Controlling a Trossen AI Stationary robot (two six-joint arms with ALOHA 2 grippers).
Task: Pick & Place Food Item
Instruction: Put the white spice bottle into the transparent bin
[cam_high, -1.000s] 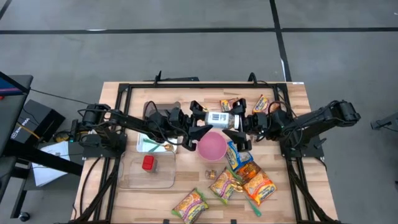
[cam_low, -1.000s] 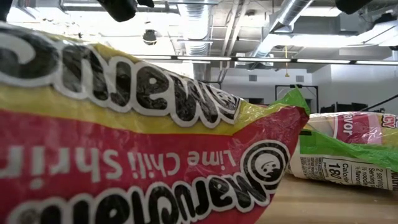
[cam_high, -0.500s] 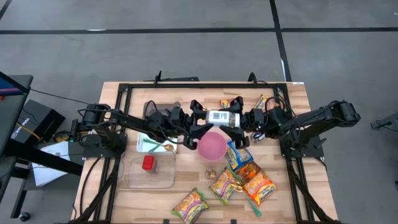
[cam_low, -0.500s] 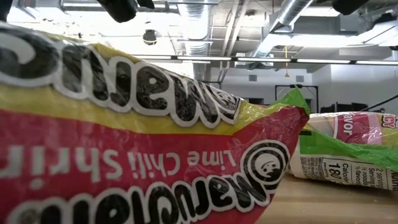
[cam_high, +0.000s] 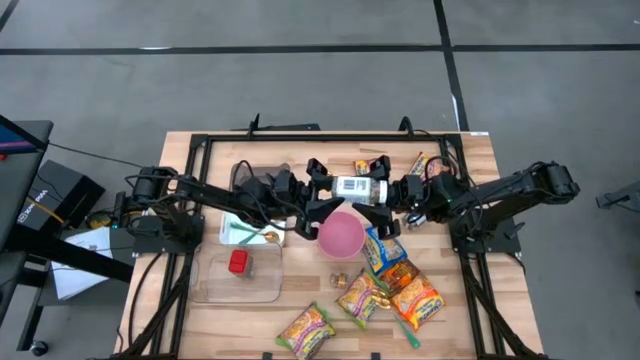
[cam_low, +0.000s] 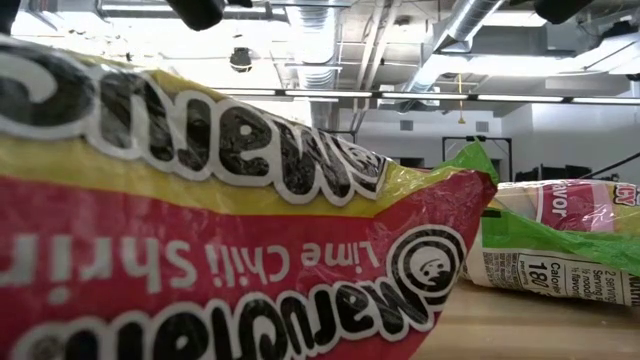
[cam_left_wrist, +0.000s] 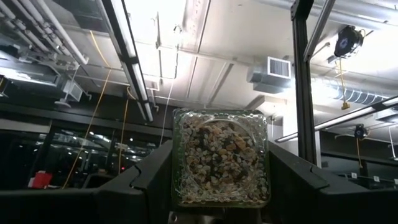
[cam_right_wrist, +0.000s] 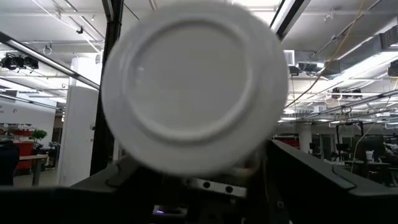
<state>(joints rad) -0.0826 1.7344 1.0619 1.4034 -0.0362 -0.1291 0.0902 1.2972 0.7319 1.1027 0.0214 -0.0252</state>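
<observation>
A glass jar (cam_high: 356, 189) with a white label and a white lid (cam_right_wrist: 194, 87) hangs on its side above the pink bowl (cam_high: 341, 236) at mid table. It is filled with mixed grains, seen through its square bottom (cam_left_wrist: 221, 158). My left gripper (cam_high: 322, 192) is shut on its bottom end. My right gripper (cam_high: 386, 192) is still part open around its lid end. Both grippers point slantwise upward, toward each other. My left gripper pinches the jar's bottom end between its two fingers (cam_left_wrist: 155, 177), one on each flat side wall (cam_left_wrist: 176, 163). It comes from the table's left along the jar. The jar is lifted clear. My right gripper has the round lid between its two fingers (cam_right_wrist: 298, 180), at the lid's rim (cam_right_wrist: 273, 134). It comes from the table's right, along the jar's length.
Several noodle packets (cam_high: 392, 282) lie near the front right, and one fills the low view (cam_low: 200, 230). A clear box (cam_high: 238, 270) with a red item and a white tray (cam_high: 240, 232) lie at the left. Small packets (cam_high: 420, 165) lie at the back.
My right gripper has swung a little toward the table's far edge and come in line with the jar's lid end. The jar and my left gripper have stayed where they were.
</observation>
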